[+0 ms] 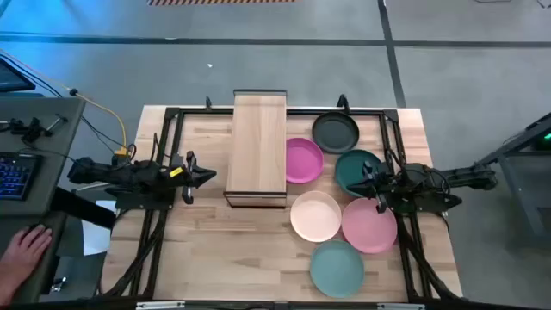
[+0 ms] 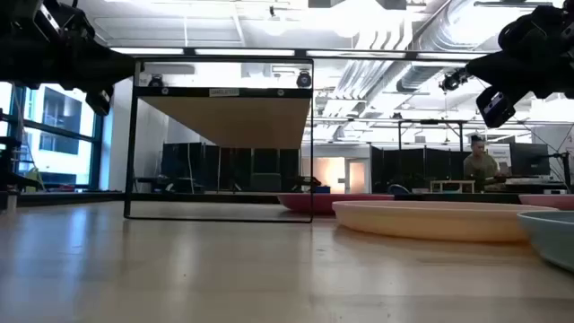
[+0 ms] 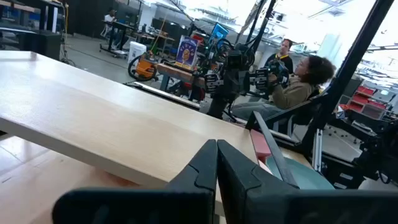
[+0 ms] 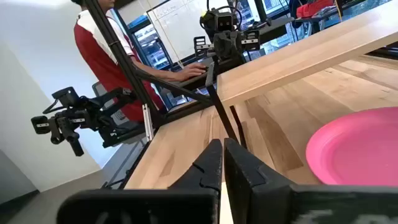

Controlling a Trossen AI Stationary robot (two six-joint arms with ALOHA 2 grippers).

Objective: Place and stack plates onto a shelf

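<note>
The shelf (image 1: 258, 146) stands bare at upper centre of the worktop (image 1: 215, 250). Six plates lie right of it: magenta (image 1: 303, 160), black (image 1: 335, 132), dark green (image 1: 355, 169), cream (image 1: 315, 216), pink (image 1: 369, 226), teal (image 1: 337, 268). The left gripper (image 1: 209, 176), closed and empty, hovers left of the shelf. The right gripper (image 1: 365, 182), closed and empty, hovers over the dark green plate.

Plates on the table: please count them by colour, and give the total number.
Magenta plate: 1
Pink plate: 1
Cream plate: 1
Light teal plate: 1
Dark green plate: 1
Dark grey-black plate: 1
Total: 6 plates, none on the shelf.
</note>
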